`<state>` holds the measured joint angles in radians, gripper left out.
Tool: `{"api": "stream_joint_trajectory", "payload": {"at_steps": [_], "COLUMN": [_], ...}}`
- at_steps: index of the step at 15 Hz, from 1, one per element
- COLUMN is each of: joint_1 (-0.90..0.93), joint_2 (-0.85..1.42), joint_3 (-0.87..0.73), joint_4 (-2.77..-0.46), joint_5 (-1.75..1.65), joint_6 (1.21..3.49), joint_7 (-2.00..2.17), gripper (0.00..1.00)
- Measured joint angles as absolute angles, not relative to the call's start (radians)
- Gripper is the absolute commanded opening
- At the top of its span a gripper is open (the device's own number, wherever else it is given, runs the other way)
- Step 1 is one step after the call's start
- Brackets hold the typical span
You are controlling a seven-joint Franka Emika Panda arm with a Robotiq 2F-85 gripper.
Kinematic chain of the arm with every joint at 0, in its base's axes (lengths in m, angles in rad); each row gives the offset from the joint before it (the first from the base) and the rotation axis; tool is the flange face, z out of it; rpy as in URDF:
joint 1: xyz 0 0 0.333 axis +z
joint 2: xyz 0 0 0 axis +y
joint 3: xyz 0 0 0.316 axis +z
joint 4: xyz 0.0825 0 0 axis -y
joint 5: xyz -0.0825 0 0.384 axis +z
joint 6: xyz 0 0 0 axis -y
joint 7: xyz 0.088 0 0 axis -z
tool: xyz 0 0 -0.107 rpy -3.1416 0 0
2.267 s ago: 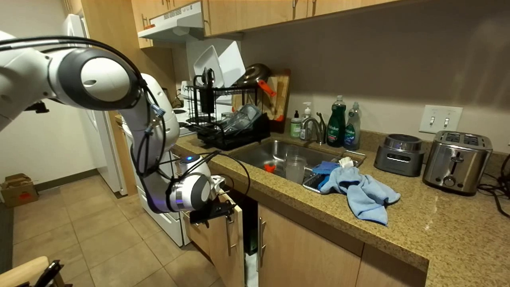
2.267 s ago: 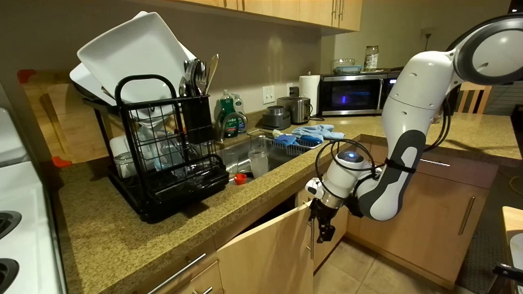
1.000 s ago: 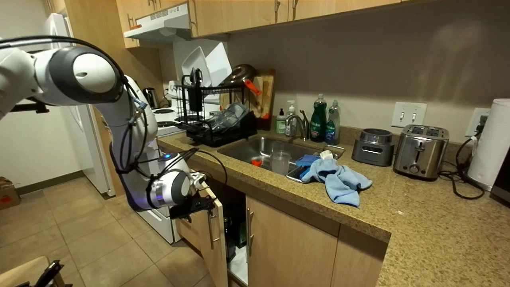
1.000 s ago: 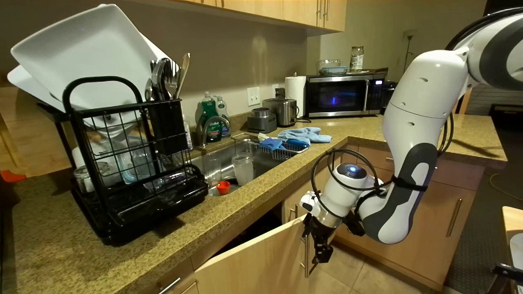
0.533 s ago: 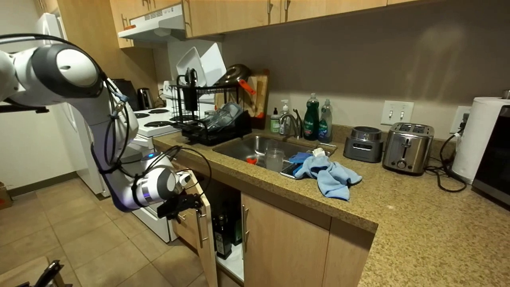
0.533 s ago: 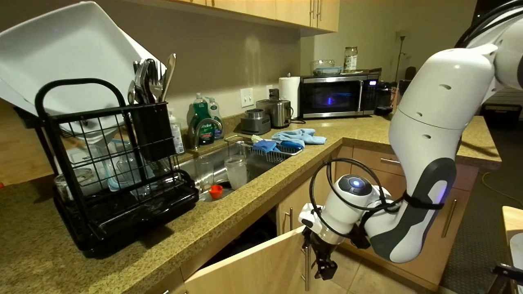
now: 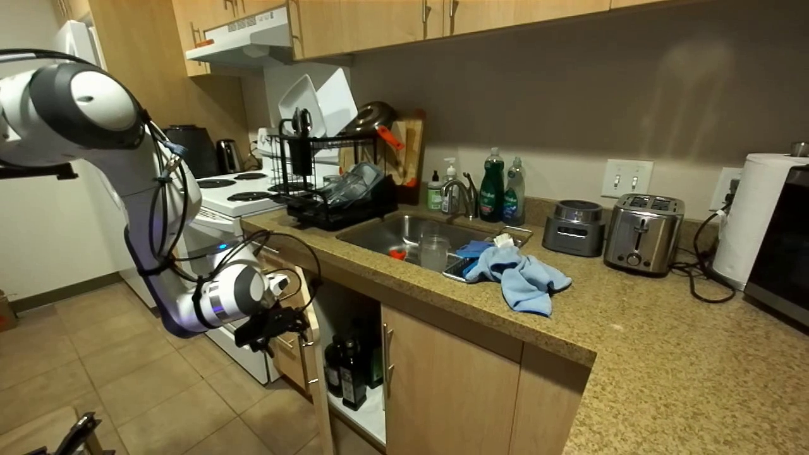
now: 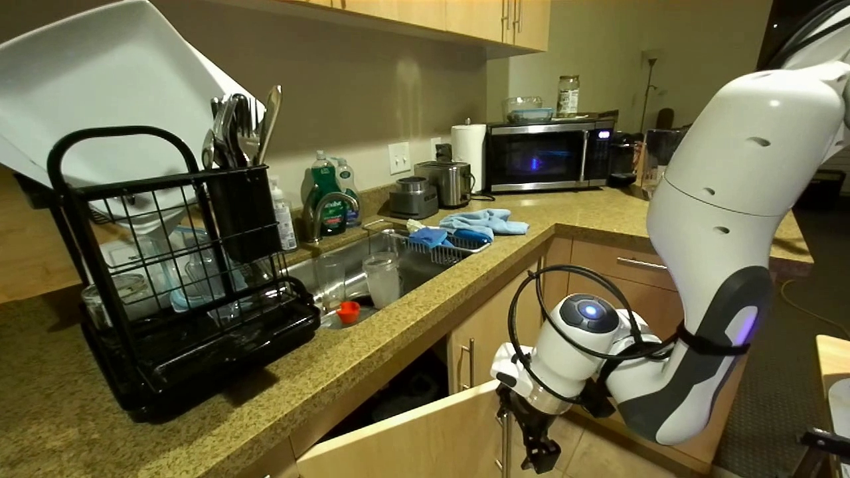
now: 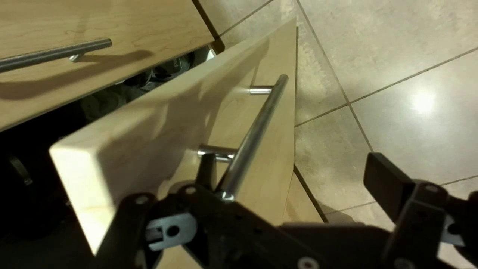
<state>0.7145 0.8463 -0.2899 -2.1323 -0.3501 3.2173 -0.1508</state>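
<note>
My gripper [image 9: 295, 173] stands open at the wooden cabinet door [image 9: 270, 160], straddling the upper end of its metal bar handle [image 9: 257, 130]. In the wrist view the left finger [image 9: 206, 172] sits between the bar and the door face; the right finger [image 9: 388, 183] is well apart from the bar, over the floor tiles. Whether the left finger touches the bar, I cannot tell. The door stands ajar below the counter, also seen in an exterior view [image 8: 412, 441]. Behind it, dark bottles [image 7: 352, 376] show inside the cabinet.
A neighbouring shut door [image 7: 452, 373] carries its own handle [image 9: 56, 55]. Above are the granite counter [image 8: 398, 332], sink [image 7: 404, 230], blue cloth [image 7: 521, 278] and black dish rack [image 8: 192, 318]. The stove [image 7: 218, 196] stands past the drawers.
The door has swung further out, with the gripper moving along at its handle. More of the cabinet interior and its bottles shows. Both exterior views have shifted across the whole scene.
</note>
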Motion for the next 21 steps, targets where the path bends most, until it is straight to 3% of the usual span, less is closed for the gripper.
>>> {"api": "stream_joint_trajectory", "payload": {"at_steps": [14,21], "joint_1": [0.862,0.906], "joint_2": [0.836,0.803], "joint_3": [-0.323,-0.293], "joint_4": [-2.164,-2.155], "joint_5": [-0.295,-0.285], "joint_6": [3.203,3.079], "joint_7": [-0.045,0.087], "gripper": [1.00,1.00]}}
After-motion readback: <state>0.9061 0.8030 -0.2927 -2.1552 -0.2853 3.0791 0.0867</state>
